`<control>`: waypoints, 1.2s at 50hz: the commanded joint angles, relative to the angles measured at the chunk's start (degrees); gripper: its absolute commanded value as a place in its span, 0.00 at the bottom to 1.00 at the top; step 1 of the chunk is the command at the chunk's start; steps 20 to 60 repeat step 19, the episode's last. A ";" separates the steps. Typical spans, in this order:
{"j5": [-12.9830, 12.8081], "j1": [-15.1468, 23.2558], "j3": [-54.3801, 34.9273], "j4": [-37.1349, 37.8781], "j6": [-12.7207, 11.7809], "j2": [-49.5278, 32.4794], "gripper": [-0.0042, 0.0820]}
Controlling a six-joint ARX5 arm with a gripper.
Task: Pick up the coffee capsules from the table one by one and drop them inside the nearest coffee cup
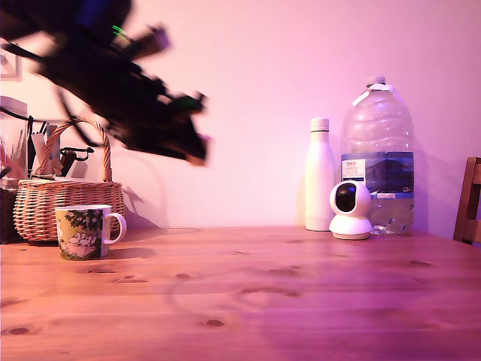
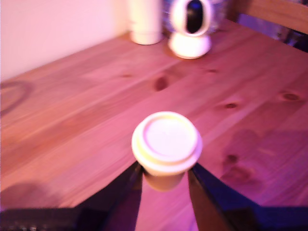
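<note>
— Where was the coffee capsule (image 2: pixel 166 149)?

— In the wrist view it sat between the two dark fingers (image 2: pixel 126 195) of the gripper (image 2: pixel 164 180), pale flat rim up, tan body tapering below. The jaws were pinching it from both sides, and it was off the bench (image 2: pixel 86 106), held above the bare wood.

— And the arm itself?

— In the exterior view the gripper (image 1: pixel 197 147) was a dark blur, high above the bench (image 1: pixel 301 293) and angled down toward that view's right. The capsule could not be made out there.

— The mug?

— The white illustrated coffee cup (image 1: pixel 84 232) stood on the bench at the exterior view's left, handle toward that view's right, just in front of a wicker basket (image 1: pixel 66 197). The gripper hung above and to the right of both.

— Anything else?

— Against the wall at the exterior view's right stood a white bottle (image 1: pixel 319 177), a small white security camera (image 1: pixel 351 210) and a large clear water jug (image 1: pixel 378 158); a wooden chair (image 1: pixel 469 201) showed at the edge.
</note>
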 commanded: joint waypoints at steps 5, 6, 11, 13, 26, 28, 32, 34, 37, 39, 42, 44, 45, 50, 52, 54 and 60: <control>-0.20 1.86 -5.20 0.20 0.39 -3.78 0.32; -0.17 2.16 -5.68 0.20 0.39 -4.35 0.32; -0.17 3.82 -7.72 0.15 0.39 -6.78 0.32; -0.15 4.35 -8.46 0.26 0.39 -7.69 0.32; -0.11 5.44 -10.01 0.28 0.39 -9.77 0.32; -0.11 5.44 -10.01 0.28 0.39 -9.77 0.32; -0.11 5.44 -10.01 0.28 0.39 -9.77 0.32; -0.11 5.44 -10.01 0.28 0.39 -9.77 0.32; -0.11 5.44 -10.01 0.28 0.39 -9.77 0.32; -0.11 5.44 -10.01 0.28 0.39 -9.77 0.32; -0.11 5.44 -10.01 0.28 0.39 -9.77 0.32; -0.11 5.44 -10.01 0.28 0.39 -9.77 0.32; -0.11 5.44 -10.01 0.28 0.39 -9.77 0.32; -0.11 5.44 -10.01 0.28 0.39 -9.77 0.32; -0.11 5.44 -10.01 0.28 0.39 -9.77 0.32; -0.11 5.44 -10.01 0.28 0.39 -9.77 0.32; -0.11 5.44 -10.01 0.28 0.39 -9.77 0.32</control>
